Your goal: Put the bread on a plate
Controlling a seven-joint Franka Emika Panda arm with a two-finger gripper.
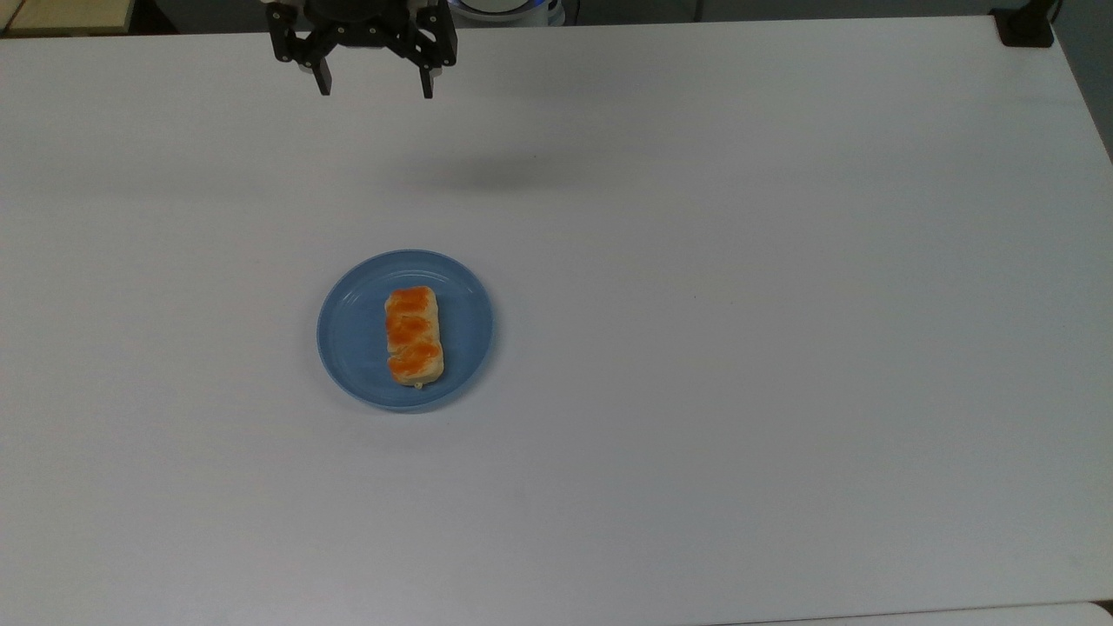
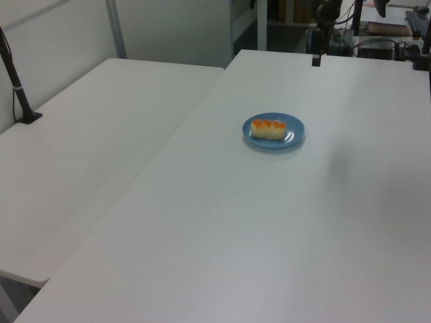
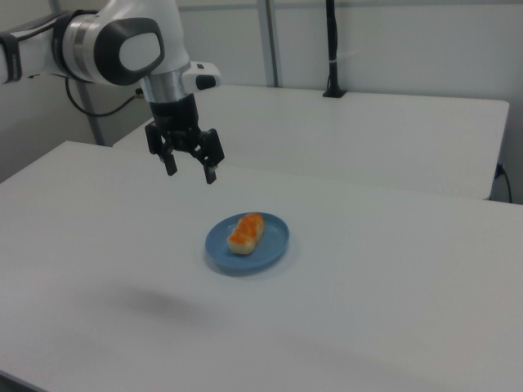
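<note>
Bread (image 1: 415, 336), a pale oblong roll with three glazed orange-brown bumps along its top, lies flat inside a round light-blue plate (image 1: 352, 335) on a white table (image 1: 739, 348). In the top view the roll runs lengthwise from the plate's far side toward its near rim, sitting slightly toward the top view's right of the plate's middle, with blue showing on every side of it. In the left view the bread (image 2: 269, 128) lies crosswise on the plate (image 2: 295, 138), and in the right view the bread (image 3: 246, 231) points diagonally across the plate (image 3: 274, 241).

The robot's gripper (image 1: 374, 89) hangs in the air well apart from the plate, near the table's far edge in the top view, its two black fingers spread wide and holding nothing. In the right view the gripper (image 3: 189, 171) hovers above the tabletop toward the right view's left of the plate, the fingers pointing down, below a white and grey arm (image 3: 122, 45) that reaches in from the right view's left edge. In the left view the gripper (image 2: 315, 59) shows as a dark shape over the table's far end.

A second white table (image 2: 81, 161) stands alongside, at the left view's left, with a black post (image 2: 17, 87) clamped at its edge.
</note>
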